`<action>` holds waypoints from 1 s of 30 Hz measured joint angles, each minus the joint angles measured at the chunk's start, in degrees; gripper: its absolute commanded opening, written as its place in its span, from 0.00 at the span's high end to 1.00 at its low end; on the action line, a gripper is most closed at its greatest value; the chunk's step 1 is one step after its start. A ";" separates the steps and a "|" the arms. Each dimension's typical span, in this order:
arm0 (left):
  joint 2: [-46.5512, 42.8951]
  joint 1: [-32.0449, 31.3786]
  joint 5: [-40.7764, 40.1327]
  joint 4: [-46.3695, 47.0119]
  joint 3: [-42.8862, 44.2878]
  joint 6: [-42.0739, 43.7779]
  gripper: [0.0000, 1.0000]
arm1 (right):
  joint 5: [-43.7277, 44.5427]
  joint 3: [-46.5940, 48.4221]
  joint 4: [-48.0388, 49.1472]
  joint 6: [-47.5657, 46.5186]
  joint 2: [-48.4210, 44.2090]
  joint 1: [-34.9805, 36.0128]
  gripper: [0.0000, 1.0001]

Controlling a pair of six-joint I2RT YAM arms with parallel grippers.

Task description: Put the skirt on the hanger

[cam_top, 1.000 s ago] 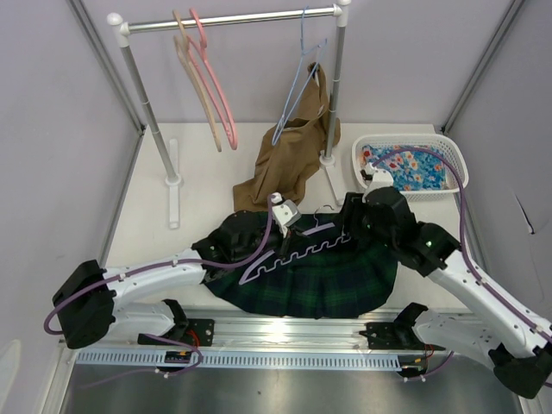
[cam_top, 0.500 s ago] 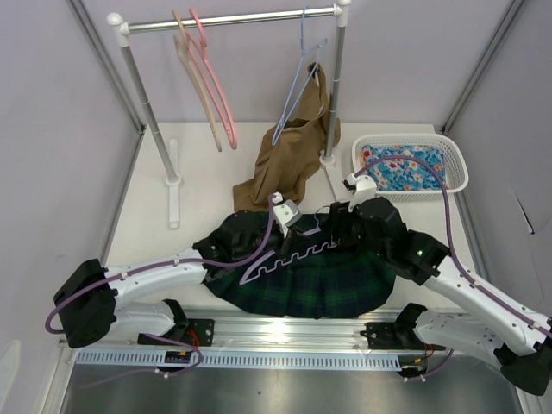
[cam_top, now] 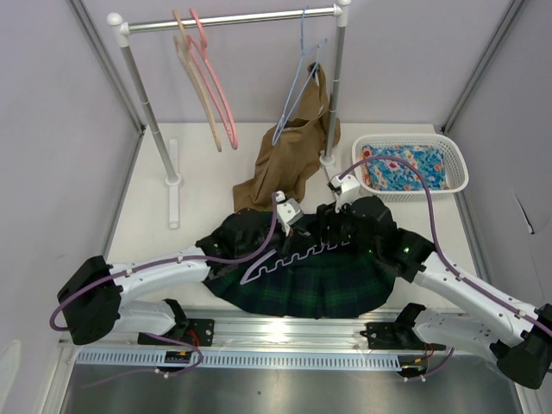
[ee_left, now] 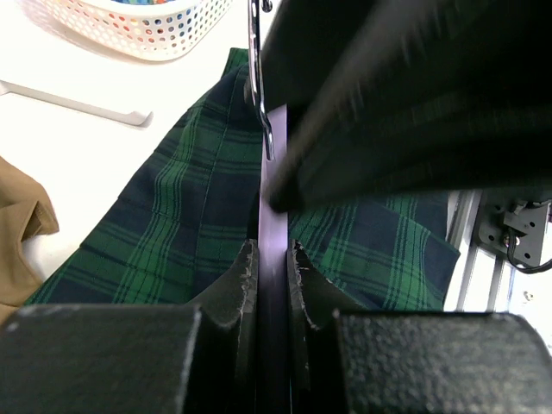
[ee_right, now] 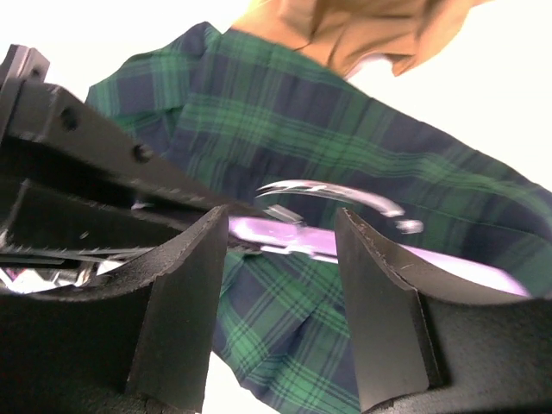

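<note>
Top view. Near the front edge of the white desk [cam_top: 207, 185]: a dark green and navy plaid pleated fabric skirt [cam_top: 319, 285], spread flat. Held above it, a pale lavender plastic hanger with a scalloped bar [cam_top: 289, 258], slanting from lower left up to the right. Left gripper [cam_top: 297, 231] and right gripper [cam_top: 317, 229] close together over the hanger's upper end; jaws hidden under the black wrists from here. Behind, a metal clothes rail [cam_top: 228, 19] with a pink hanger [cam_top: 217, 86], a tan hanger [cam_top: 197, 86] and a thin blue hanger [cam_top: 297, 82]. Tan-brown garment [cam_top: 285, 168] drooping from near the blue one onto the desk, ending just beside the skirt. At right rear, a white perforated plastic basket [cam_top: 455, 164] holding blue floral cloth [cam_top: 405, 168].

Left wrist view. Left jaws narrow, pinched on the hanger [ee_left: 273, 226], seen edge-on as a thin lavender strip running straight ahead. Skirt [ee_left: 185, 207] beneath on both sides. Metal hook [ee_left: 259, 86] at the strip's far end, partly covered by a blurred black mass filling the upper right. Basket at top left, tan-brown garment at the left edge.

Right wrist view. Right jaws standing apart, holding nothing, with the hanger's neck [ee_right: 297, 239] and the curved hook showing in the gap. Skirt [ee_right: 285, 129] behind them, tan-brown garment along the top.
</note>
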 measured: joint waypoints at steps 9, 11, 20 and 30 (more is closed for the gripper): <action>0.87 0.00 0.02 0.17 0.72 -0.13 1.00 | 2.21 -2.47 1.25 2.08 0.74 1.31 0.44; 0.90 0.02 0.00 0.04 0.76 -0.15 1.00 | 3.10 -2.80 1.70 2.78 1.33 1.42 0.44; 1.11 -0.04 -0.04 0.48 0.81 -0.61 1.00 | 7.15 -3.78 3.61 4.70 1.86 1.81 0.60; 1.62 -0.15 -0.24 -0.42 1.57 -1.16 0.97 | 10.56 -3.87 3.41 4.22 2.05 3.23 1.00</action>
